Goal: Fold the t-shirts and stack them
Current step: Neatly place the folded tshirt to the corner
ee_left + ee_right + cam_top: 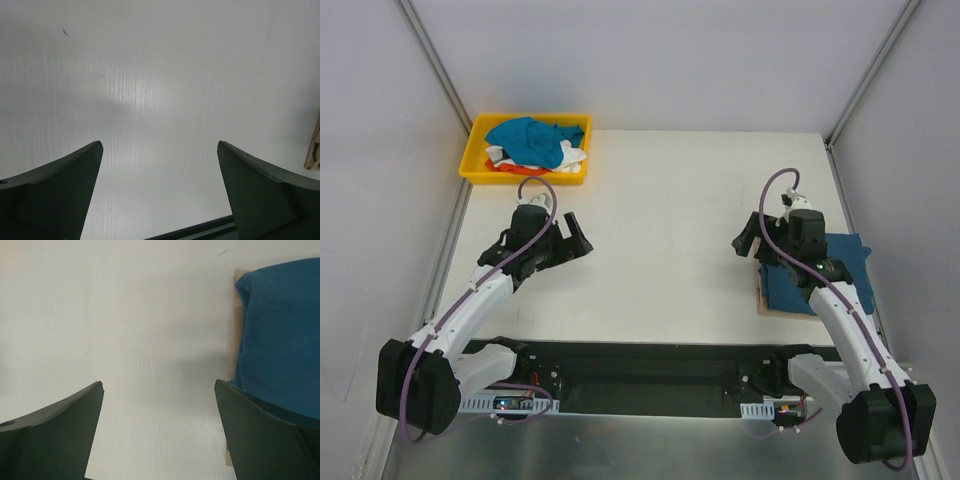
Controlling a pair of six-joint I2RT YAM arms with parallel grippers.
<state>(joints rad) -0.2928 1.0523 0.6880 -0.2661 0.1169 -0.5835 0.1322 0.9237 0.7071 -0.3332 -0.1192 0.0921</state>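
Note:
A folded dark teal-blue t-shirt (840, 262) lies at the table's right side on a tan-beige t-shirt (761, 297), of which only an edge shows. The right wrist view has the blue one (280, 330) to the right of my fingers, with the tan edge (236, 335) beside it. My right gripper (745, 243) (159, 384) hangs open and empty just left of that pile. My left gripper (580, 237) (160, 145) is open and empty over bare table left of centre. Bright blue (530, 140), white (570, 158) and orange-red (505, 167) t-shirts lie crumpled in the tray.
The yellow plastic tray (475, 168) stands at the back left corner of the white table. Grey walls with metal rails close in the left, right and back sides. A black mounting bar (650, 375) runs along the near edge between the arm bases.

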